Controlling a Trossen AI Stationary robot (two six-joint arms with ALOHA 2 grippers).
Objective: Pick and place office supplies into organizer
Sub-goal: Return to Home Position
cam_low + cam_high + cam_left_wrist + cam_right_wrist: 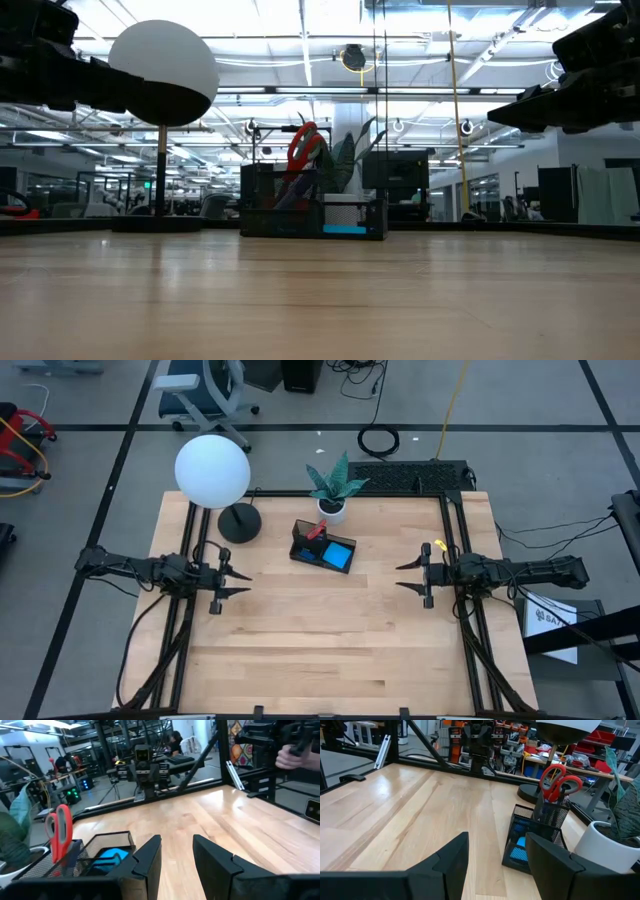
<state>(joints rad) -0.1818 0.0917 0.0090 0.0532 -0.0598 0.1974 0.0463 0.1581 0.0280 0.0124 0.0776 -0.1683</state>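
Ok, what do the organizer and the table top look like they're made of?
The organizer looks like matte black wire mesh, probably metal: its walls are a fine see-through grid. The table top looks like light wood with a smooth, slightly glossy finish: plank seams, grain and soft reflections show.

Left gripper (pixel 176 841) with jaws parted above the bench (pixel 225 820), red scissors (pixel 59 832) upright in black organizer (pixel 112 840), blue note pad (pixel 111 857) in its tray
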